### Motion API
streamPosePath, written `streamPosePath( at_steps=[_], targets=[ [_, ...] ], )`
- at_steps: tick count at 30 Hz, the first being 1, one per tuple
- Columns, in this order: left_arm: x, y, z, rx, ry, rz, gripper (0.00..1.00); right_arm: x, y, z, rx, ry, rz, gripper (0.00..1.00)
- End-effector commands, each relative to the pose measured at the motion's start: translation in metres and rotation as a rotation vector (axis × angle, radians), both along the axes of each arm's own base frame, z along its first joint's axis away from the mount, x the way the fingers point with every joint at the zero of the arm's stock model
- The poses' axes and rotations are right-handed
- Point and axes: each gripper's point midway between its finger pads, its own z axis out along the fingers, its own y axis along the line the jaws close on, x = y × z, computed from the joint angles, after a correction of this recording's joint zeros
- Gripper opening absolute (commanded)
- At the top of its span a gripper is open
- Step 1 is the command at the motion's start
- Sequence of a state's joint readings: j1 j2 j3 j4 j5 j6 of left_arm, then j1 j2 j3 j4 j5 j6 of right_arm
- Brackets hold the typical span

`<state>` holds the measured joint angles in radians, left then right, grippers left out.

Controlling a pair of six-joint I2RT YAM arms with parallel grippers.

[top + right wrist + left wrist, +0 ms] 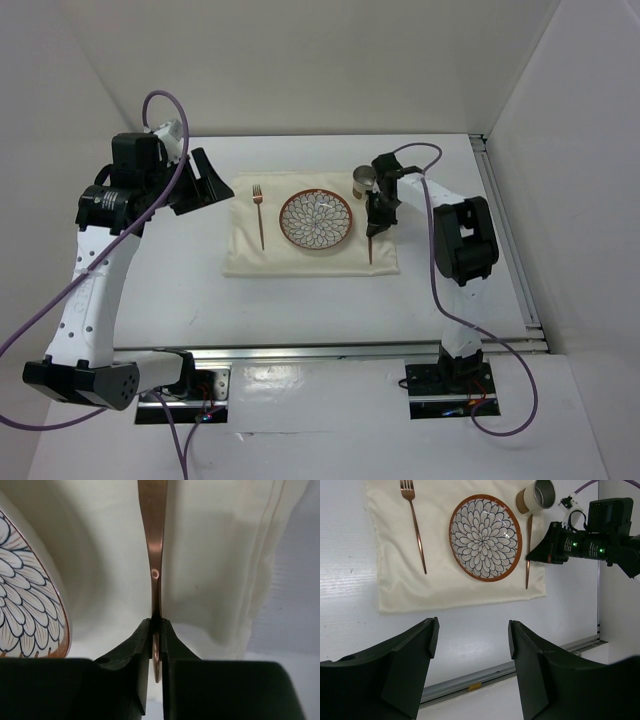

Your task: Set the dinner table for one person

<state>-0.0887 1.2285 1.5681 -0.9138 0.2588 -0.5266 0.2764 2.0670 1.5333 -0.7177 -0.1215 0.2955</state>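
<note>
The dinner table (300,310) is a white tabletop with a cream cloth (240,255) on it. On the cloth lie a copper fork (259,215) at the left and a flower-patterned plate (316,220) in the middle. A metal cup (363,182) stands at the cloth's far right corner. My right gripper (378,222) is shut on a thin copper knife (370,250) just right of the plate. The right wrist view shows the knife (152,530) pinched edgewise in the gripper (156,625) over the cloth (215,555). My left gripper (472,630) is open and empty, raised left of the cloth.
A metal rail (350,348) runs along the table's near edge and another (505,230) along its right edge. White walls close in the table at the back and sides. The right arm's body (600,545) hangs over the table right of the cloth.
</note>
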Motion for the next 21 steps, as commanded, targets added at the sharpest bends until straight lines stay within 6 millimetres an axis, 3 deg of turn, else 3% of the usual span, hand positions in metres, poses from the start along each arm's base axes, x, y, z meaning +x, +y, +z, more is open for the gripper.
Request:
streamPosePath(
  at_steps=[1,2,5,6,7,8,9,10,11,13,15,16,17,19,20,21],
  targets=[
    [-0.002,0.001,0.01,0.009,-0.048,-0.004,0.75,0.03,0.009,0.018,0.046,-0.091,-0.008,0.16],
    [-0.002,0.001,0.01,0.009,-0.048,-0.004,0.75,0.029,0.009,0.014,0.044,-0.082,-0.008,0.31],
    [-0.002,0.001,0.01,0.009,-0.048,-0.004,0.75,0.032,0.008,0.018,0.038,-0.087,-0.02,0.49],
    [-0.002,0.001,0.01,0.009,-0.048,-0.004,0.75,0.034,0.011,0.021,0.032,-0.097,-0.026,0.66],
    [-0.002,0.001,0.01,0.009,-0.048,-0.004,0.75,0.033,0.004,0.025,0.0,-0.105,-0.038,0.74],
    [-0.002,0.001,0.01,0.009,-0.048,-0.004,0.75,0.032,0.001,0.038,-0.009,-0.12,-0.055,0.77],
    [-0.002,0.001,0.006,0.01,-0.039,-0.004,0.75,0.032,-0.002,0.046,-0.02,-0.13,-0.071,0.91],
    [-0.004,-0.002,0.007,-0.002,-0.038,-0.02,0.75,0.03,-0.007,0.053,-0.038,-0.141,-0.109,0.96],
    [-0.002,-0.002,0.008,-0.003,-0.047,-0.02,0.75,0.029,-0.011,0.076,-0.035,-0.193,-0.134,1.0],
    [-0.001,-0.005,0.005,-0.01,-0.034,-0.031,0.75,0.025,-0.028,0.099,-0.08,-0.258,-0.225,1.0],
    [0.001,-0.005,0.003,-0.009,-0.025,-0.031,0.75,0.008,-0.052,0.127,-0.121,-0.316,-0.321,1.0],
    [0.001,-0.005,0.003,-0.009,-0.025,-0.031,0.75,-0.006,-0.078,0.126,-0.186,-0.297,-0.413,1.0],
    [0.001,-0.005,0.003,-0.009,-0.025,-0.031,0.75,-0.015,-0.091,0.143,-0.187,-0.327,-0.463,1.0],
    [0.0,-0.003,0.001,-0.004,-0.024,-0.024,0.75,-0.038,-0.119,0.138,-0.248,-0.302,-0.554,1.0],
    [-0.001,-0.003,-0.003,-0.003,-0.015,-0.024,0.75,-0.051,-0.127,0.151,-0.248,-0.333,-0.584,1.0],
    [-0.001,-0.004,-0.002,-0.01,-0.011,-0.018,0.75,-0.061,-0.135,0.15,-0.26,-0.332,-0.609,1.0]
  ],
)
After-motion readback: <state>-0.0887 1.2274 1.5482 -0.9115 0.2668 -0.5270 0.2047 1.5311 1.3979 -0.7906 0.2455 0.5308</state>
